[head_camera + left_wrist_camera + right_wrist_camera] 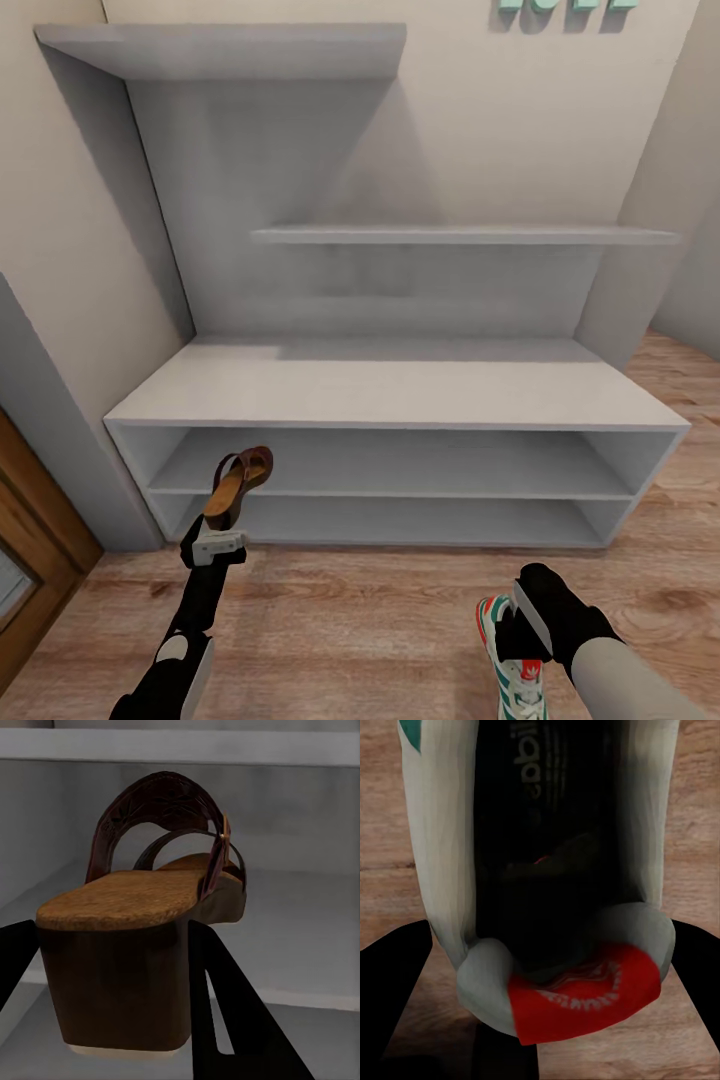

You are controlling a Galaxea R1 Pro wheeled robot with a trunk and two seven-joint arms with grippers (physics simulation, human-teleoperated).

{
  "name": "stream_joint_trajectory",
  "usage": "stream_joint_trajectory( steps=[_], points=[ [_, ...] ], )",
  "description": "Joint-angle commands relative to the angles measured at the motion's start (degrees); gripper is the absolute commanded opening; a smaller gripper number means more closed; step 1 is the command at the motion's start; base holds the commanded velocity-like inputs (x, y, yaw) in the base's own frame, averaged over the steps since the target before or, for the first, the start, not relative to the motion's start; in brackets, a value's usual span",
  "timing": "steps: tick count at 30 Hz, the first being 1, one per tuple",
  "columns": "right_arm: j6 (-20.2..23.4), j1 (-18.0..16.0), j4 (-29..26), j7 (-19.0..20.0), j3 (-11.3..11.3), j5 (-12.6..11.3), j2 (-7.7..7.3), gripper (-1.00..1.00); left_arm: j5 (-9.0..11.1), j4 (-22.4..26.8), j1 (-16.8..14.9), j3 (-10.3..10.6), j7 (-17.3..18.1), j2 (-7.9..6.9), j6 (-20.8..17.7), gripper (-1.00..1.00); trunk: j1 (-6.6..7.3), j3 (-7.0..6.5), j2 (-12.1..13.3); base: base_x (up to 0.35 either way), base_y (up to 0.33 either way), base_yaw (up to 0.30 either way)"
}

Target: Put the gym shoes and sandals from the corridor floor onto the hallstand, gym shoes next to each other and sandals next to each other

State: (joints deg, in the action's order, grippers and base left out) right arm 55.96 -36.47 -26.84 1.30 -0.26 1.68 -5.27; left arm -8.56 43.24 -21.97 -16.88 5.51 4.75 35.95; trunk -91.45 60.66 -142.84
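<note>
- The sandal (238, 485) is held off the floor by its heel, its long axis pointing away from the robot toward the hallstand (400, 395), toe tipped up and forward. In the head view it hangs in front of the left end of the two low open shelves, about level with the upper one.
- The left gripper (217, 545) is clamped on the sandal: in the left wrist view a dark finger (225, 1012) presses one side of the block heel (112, 982) and another shows at the other side. The shelf opening lies straight beyond the toe.
- Judged from this, the coming move turns on that alignment: the sandal already points into the shelf mouth, so a forward reach with a slight levelling of the sole should set it on a shelf board. The toe strap stands high, so it may catch the shelf edge above.
- The gym shoe (515, 665) is low at the right, over the corridor floor (380, 620), well short of the rack, its long axis also running roughly away from the robot.
- The right gripper (528, 625) has its jaws closed on the gym shoe's heel end; the right wrist view shows the red heel tab (585, 997) between the dark fingers, wood planks beneath.
- The left arm is clearly nearer the rack.
</note>
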Motion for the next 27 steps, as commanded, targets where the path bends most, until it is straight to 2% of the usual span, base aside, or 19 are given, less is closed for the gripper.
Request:
stream_joint_trajectory(
  steps=[1, 7, 10, 19, 22, 27],
  points=[
    [0.0, 0.0, 0.1, 0.0, 0.0, 0.0, 0.00, -1.00, 0.0, 0.0, 0.0, 0.0, 0.0, 0.00, 0.0, -1.00, 0.00, 0.00, 0.0, 0.032, 0.000, 0.000],
    [0.1, 0.0, 0.5, -0.1, 0.1, 0.3, -0.06, -1.00, 0.0, -0.1, 0.0, 0.0, 0.0, 0.00, 0.0, -1.00, 0.00, 0.00, 0.0, 0.014, 0.000, 0.000],
    [0.2, 0.0, 0.5, -0.2, 0.1, 0.5, -0.67, -1.00, 0.0, -0.1, 0.0, 0.0, 0.0, 0.00, 0.0, -1.00, 0.00, 0.00, 0.0, 0.004, 0.000, 0.000],
    [0.6, 0.0, 0.6, -0.3, 0.2, 1.5, -7.56, -1.00, 0.0, -0.2, 0.0, 0.0, 0.0, 0.00, 0.0, -1.00, 0.00, 0.00, 0.0, 0.001, 0.000, 0.000],
    [0.9, 0.0, 0.6, -0.2, 0.2, 1.7, -8.84, -1.00, 0.0, -0.3, 0.0, 0.0, 0.0, 0.00, 0.0, -1.00, 0.00, 0.00, 0.0, 0.000, 0.000, 0.000],
    [1.1, 0.0, 2.8, 0.0, 0.3, 1.7, -9.75, -1.00, -0.1, -0.3, 0.0, 0.0, 0.0, 0.00, 0.0, -1.00, 0.00, 0.00, 0.0, 0.000, 0.000, 0.000]
  ],
)
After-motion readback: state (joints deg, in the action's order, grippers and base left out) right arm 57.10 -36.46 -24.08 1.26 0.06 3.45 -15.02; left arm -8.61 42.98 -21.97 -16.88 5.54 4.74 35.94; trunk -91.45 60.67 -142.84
